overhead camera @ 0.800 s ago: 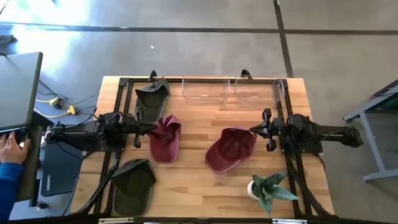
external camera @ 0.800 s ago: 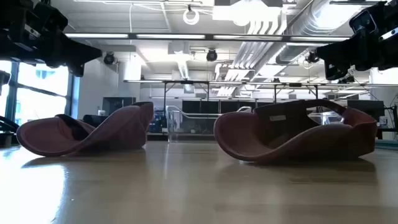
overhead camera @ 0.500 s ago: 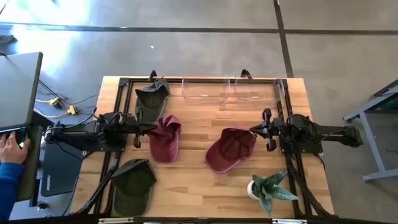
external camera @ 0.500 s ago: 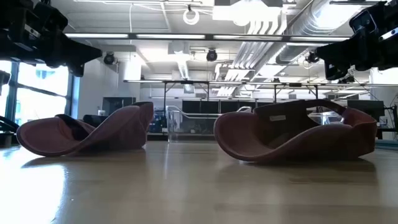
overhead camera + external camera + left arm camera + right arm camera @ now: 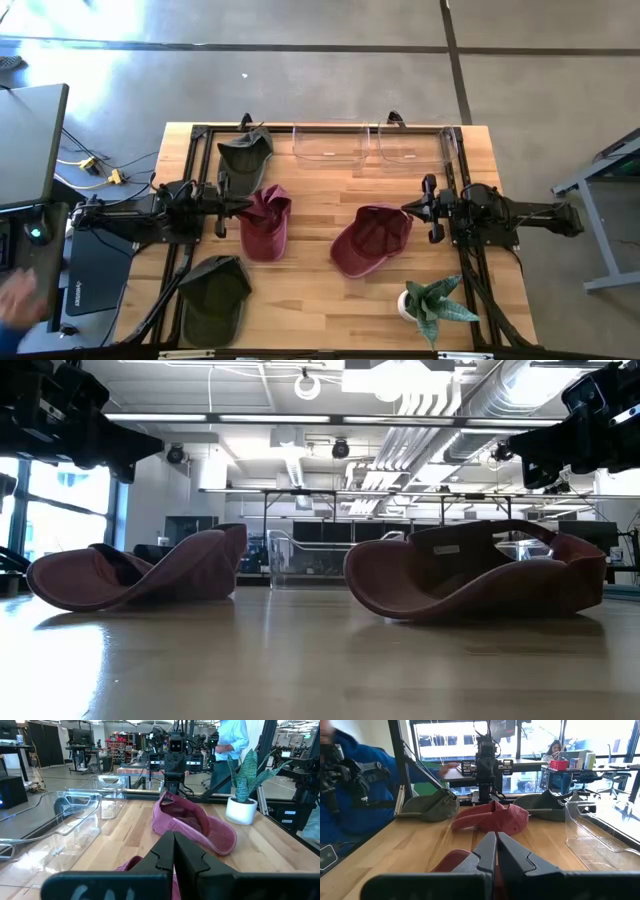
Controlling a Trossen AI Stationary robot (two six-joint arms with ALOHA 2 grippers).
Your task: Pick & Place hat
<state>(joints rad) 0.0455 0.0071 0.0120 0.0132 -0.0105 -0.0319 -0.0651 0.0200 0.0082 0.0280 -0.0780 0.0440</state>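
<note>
Two maroon hats lie on the wooden table. The left one (image 5: 265,222) is crumpled on its side, and the right one (image 5: 370,240) rests on its crown with the hollow turned up (image 5: 470,580). My left gripper (image 5: 247,203) is shut and hovers level at the left maroon hat's left edge, above the table. My right gripper (image 5: 405,208) is also shut and hovers level at the right maroon hat's right edge. In each wrist view the shut fingers (image 5: 174,837) (image 5: 496,836) point across the table at the other arm.
Two dark green hats lie by the left arm, one at the far left (image 5: 245,155) and one at the near left (image 5: 213,298). Two clear bins (image 5: 330,143) (image 5: 410,145) stand along the far edge. A potted plant (image 5: 432,305) stands near right. A person in blue (image 5: 350,795) is beyond the left edge.
Both arms and all hats have kept still. The person's hand beside the table's left edge has moved toward the near side.
</note>
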